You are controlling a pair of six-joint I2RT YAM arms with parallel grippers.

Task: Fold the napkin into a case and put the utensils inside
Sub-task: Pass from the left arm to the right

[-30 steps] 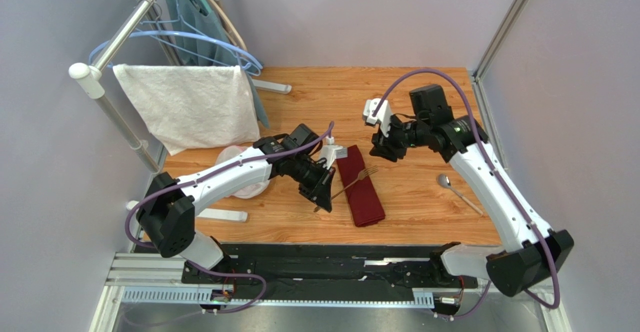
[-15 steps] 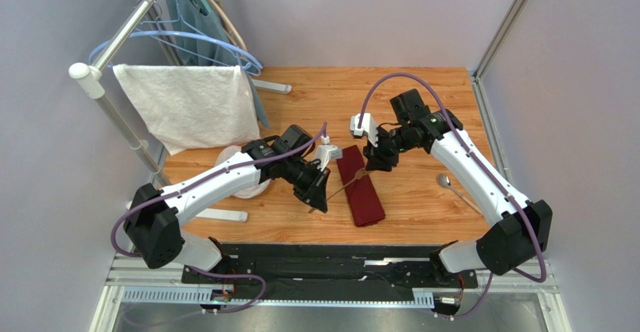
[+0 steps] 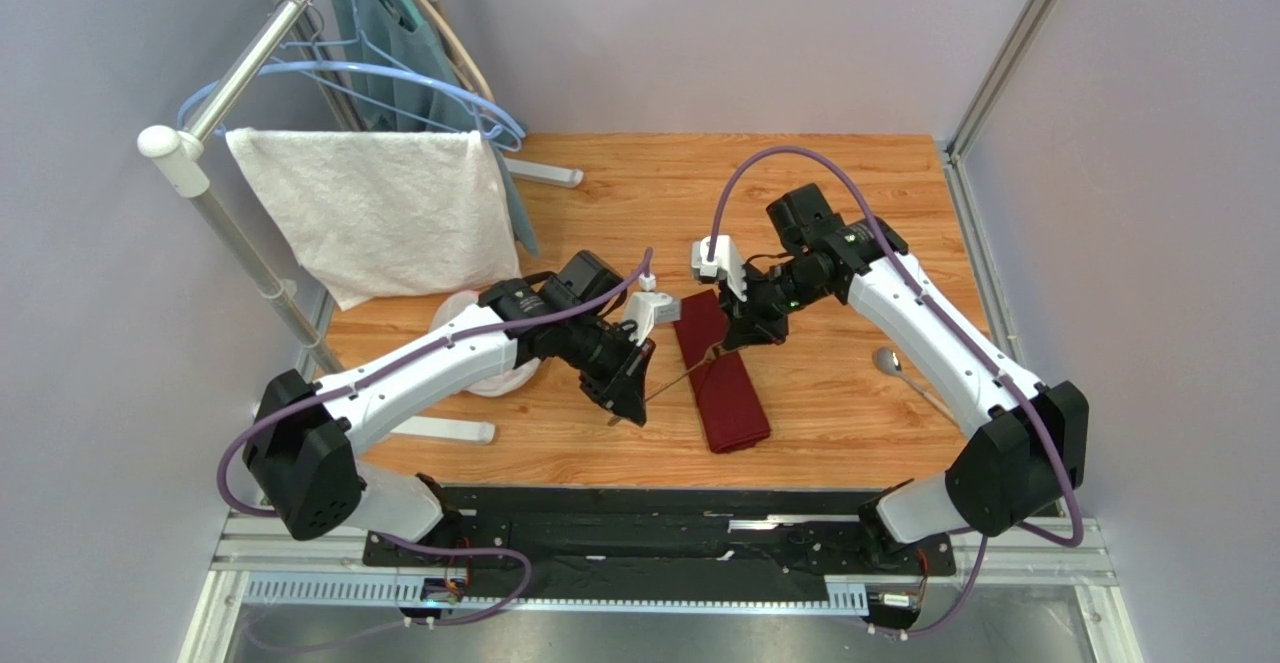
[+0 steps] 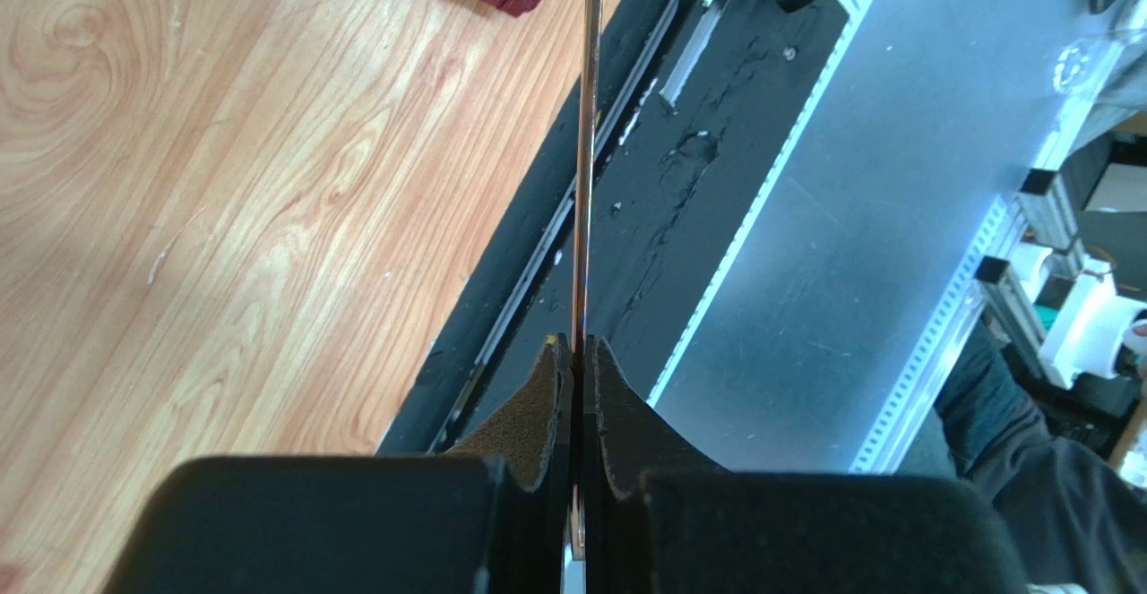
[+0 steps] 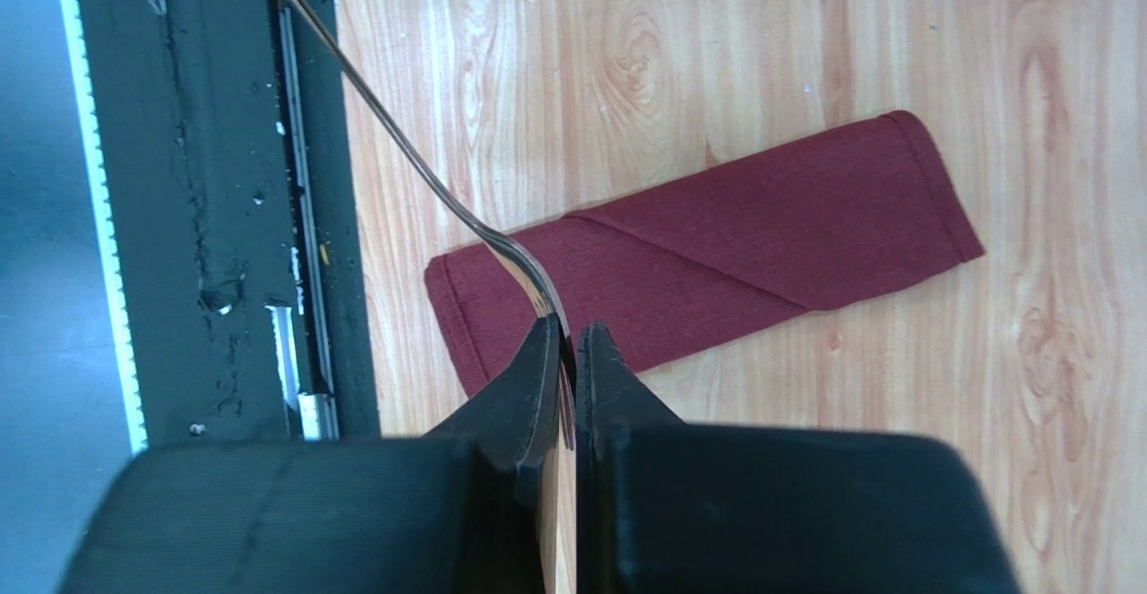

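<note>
lol the fork (image 5: 404, 151) is pinched at both ends right over the case (image 3: 736, 408), middle of the desk (image 3: 646, 198) toward its near edge: left gripper (image 4: 576, 352) clamped on the handle tip, right gripper (image 5: 566, 346) clamped by the tines, and being thin, stiff, slick metal I'd guess it swivels unless grabbed mid-handle.

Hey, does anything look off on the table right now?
One thing: the fork is pinched at both ends, handle in the left gripper, tines in the right gripper over the case. The spoon lies apart, untouched.
</note>
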